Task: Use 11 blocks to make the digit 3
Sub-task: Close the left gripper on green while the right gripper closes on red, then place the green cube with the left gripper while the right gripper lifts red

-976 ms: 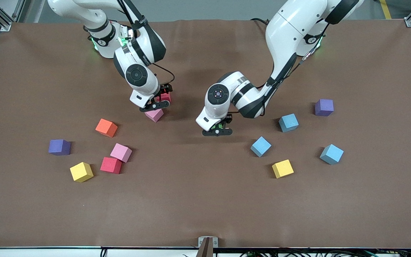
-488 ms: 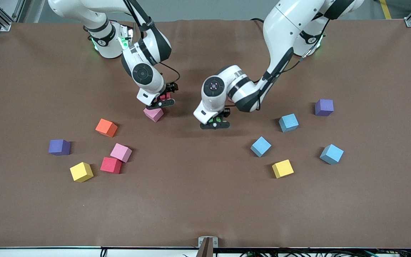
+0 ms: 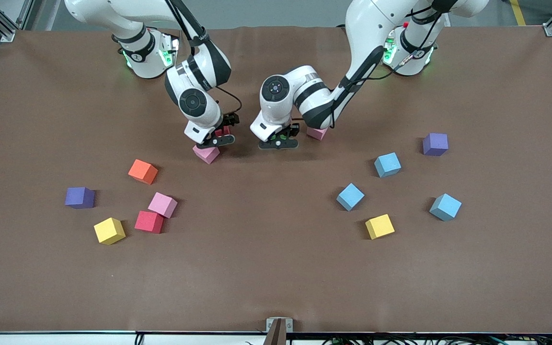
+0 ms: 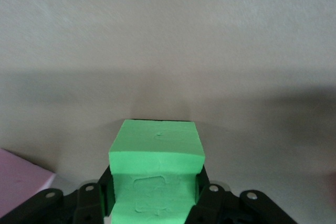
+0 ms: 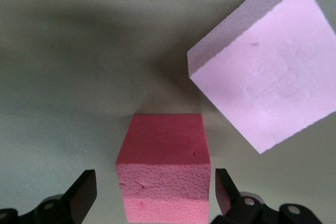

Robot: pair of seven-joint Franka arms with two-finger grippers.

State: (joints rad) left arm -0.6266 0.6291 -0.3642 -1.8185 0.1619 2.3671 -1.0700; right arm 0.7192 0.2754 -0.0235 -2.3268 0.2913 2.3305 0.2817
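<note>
Left claw (image 3: pixel 278 142), clenched on green block (image 4: pixel 156 153), has carried it toward pink block (image 3: pixel 206 153). Right claw (image 3: pixel 214 140) released, straddling red block (image 5: pixel 164 153). Digit 3 barely started.

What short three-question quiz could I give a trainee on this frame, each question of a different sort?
1. True or false: the left pincer is shut on the green block.
2. Multiple choice: which block sits between the open fingers of the right pincer? A) yellow B) red C) light blue
3. Fill in: the block lying on the table right beside that one, nearer the front camera, is ____.

Key
1. True: its fingers clamp the green block on both sides.
2. B: the red block sits between the fingers, which do not touch it.
3. Pink: the pink block lies tilted beside the red one.
</note>
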